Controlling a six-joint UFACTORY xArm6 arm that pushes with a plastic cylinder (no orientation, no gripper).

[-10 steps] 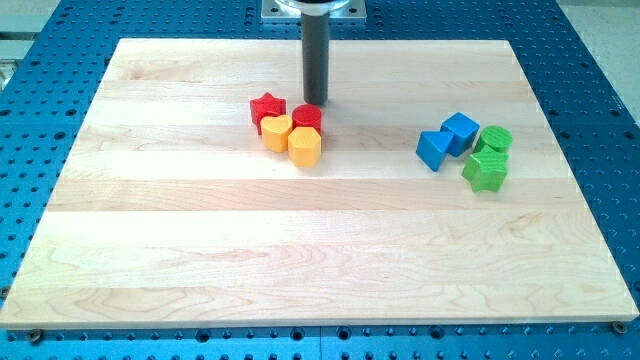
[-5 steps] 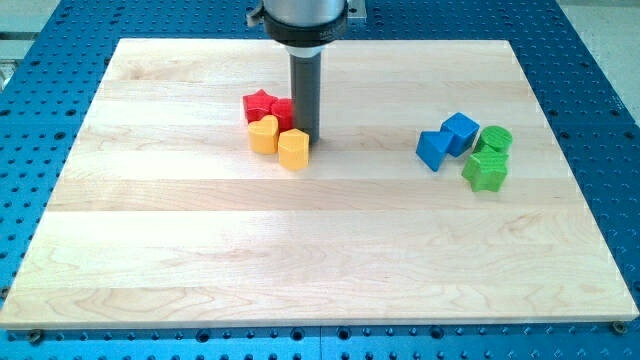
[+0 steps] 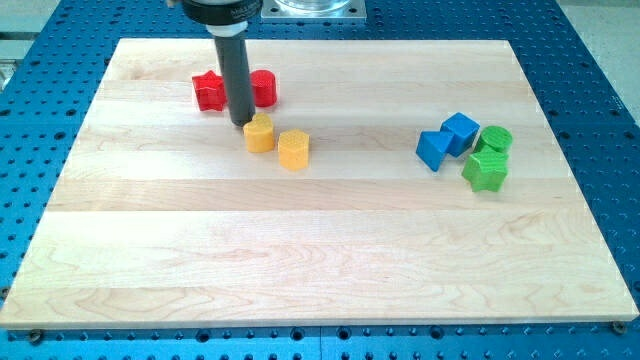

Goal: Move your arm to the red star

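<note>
My tip (image 3: 241, 123): down on the wooden board (image 3: 320, 270), between the two red blocks and just above the yellow pair.
Tool: I run a bare rod, so there are no jaws to spread or press together.
Red star (image 3: 209, 90): at 10 o'clock from my tip, just beside the rod.
Red block (image 3: 263, 88): at 2 o'clock, shape partly hidden by the rod.
Yellow blocks: one (image 3: 259, 133) at 4 o'clock beside my tip, a hexagonal one (image 3: 293, 150) further along.
Blue blocks (image 3: 447, 140) and green blocks (image 3: 488, 158): clustered well apart at 3 o'clock.
</note>
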